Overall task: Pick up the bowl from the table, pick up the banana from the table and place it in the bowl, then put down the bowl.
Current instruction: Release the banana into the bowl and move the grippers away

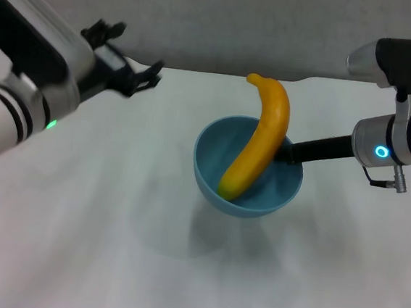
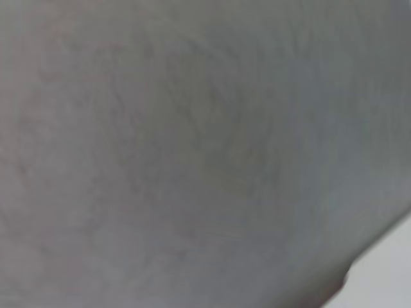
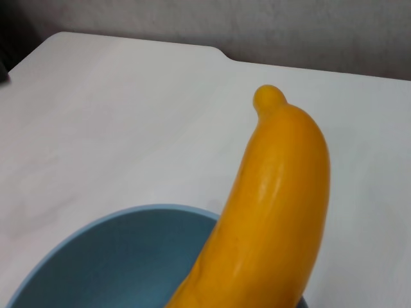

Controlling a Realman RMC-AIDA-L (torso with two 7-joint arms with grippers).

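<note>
Presently one banana [image 1: 259, 139] in one bowl [image 1: 220, 186] — right gripper [image 1: 284, 151] pinching rim; left gripper [image 1: 130, 70] spread, empty.

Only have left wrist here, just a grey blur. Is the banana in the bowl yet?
Observer: Yes. Head view shows the curved yellow-orange banana leaning inside the round light-blue glossy bowl, upper end sticking out past the rim.
Operator: Who's holding the bowl?
Observer: The right claw, clamped on the rim on the robot's right side.
Operator: Left claw?
Observer: The left claw is open and empty, above the white table at the far left, well apart from the bowl.
</note>
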